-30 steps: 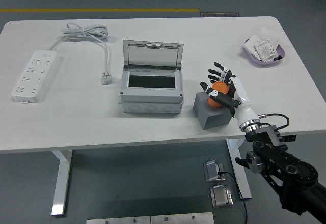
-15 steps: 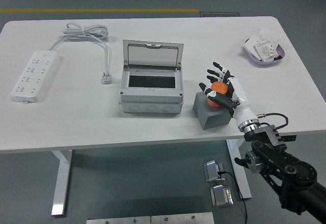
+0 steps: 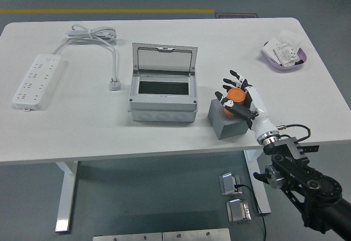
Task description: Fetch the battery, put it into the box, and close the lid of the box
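Note:
An orange battery (image 3: 236,96) stands on a grey block (image 3: 227,121) to the right of the box. My right hand (image 3: 236,94) reaches in from the lower right, its fingers (image 3: 234,78) curled around the battery's far side and the thumb (image 3: 235,107) on its near side. The grey box (image 3: 163,99) sits at the table's middle with its clear lid (image 3: 164,59) standing open and its dark inside showing. My left hand is out of view.
A white power strip (image 3: 37,80) with a coiled cord (image 3: 92,34) lies at the far left. A purple dish (image 3: 286,55) holding small packets sits at the back right. The table's near edge (image 3: 164,154) runs just below the block.
My right hand has closed in around the battery and its wrist has shifted slightly. The battery still sits on the block. The box and lid have not moved.

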Controlling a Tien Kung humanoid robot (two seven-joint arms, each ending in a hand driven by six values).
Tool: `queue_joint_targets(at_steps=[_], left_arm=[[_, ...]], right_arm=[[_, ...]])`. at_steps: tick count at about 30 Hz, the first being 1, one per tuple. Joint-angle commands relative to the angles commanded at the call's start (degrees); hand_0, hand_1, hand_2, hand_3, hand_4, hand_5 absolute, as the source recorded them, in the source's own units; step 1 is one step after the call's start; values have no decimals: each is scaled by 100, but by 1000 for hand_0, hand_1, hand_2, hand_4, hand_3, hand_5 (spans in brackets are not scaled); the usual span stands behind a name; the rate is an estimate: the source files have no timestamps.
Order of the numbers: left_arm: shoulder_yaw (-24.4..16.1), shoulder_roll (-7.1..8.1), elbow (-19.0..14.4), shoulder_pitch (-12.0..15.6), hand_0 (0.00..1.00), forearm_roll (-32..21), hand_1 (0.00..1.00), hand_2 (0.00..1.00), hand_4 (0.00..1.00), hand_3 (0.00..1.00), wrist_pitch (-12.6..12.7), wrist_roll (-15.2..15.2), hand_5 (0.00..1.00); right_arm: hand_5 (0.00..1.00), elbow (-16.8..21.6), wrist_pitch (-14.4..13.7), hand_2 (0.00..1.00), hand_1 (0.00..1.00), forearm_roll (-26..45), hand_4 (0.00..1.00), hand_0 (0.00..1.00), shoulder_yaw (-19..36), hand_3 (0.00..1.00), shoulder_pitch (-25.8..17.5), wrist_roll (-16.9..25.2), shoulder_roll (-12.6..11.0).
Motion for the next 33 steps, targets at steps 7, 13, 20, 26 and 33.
queue_joint_targets(at_steps=[7, 13, 20, 26, 33], left_arm=[[33, 0, 2, -10, 631, -34, 676, 579, 529, 576, 3, -20, 2], [34, -2, 6, -20, 631, -42, 676, 580, 530, 577, 11, -31, 2], [51, -1, 8, -31, 631, -62, 678, 580, 531, 577, 16, -44, 2], [73, 5, 12, -40, 631, -95, 680, 582, 534, 579, 21, -59, 2], [115, 12, 15, -50, 631, -148, 682, 584, 540, 579, 22, -75, 2]], right_arm=[[242, 13, -79, 810, 807, -25, 803, 852, -25, 909, -3, 19, 1], [223, 46, -259, 779, 770, -103, 782, 738, -75, 876, 3, 25, 3], [139, 78, -423, 760, 729, -177, 670, 646, -167, 848, 18, -8, 13], [2, 87, -494, 591, 558, -209, 223, 423, -225, 675, 32, -62, 18], [2, 85, -559, 502, 454, -223, 91, 317, -260, 606, 51, -110, 18]])
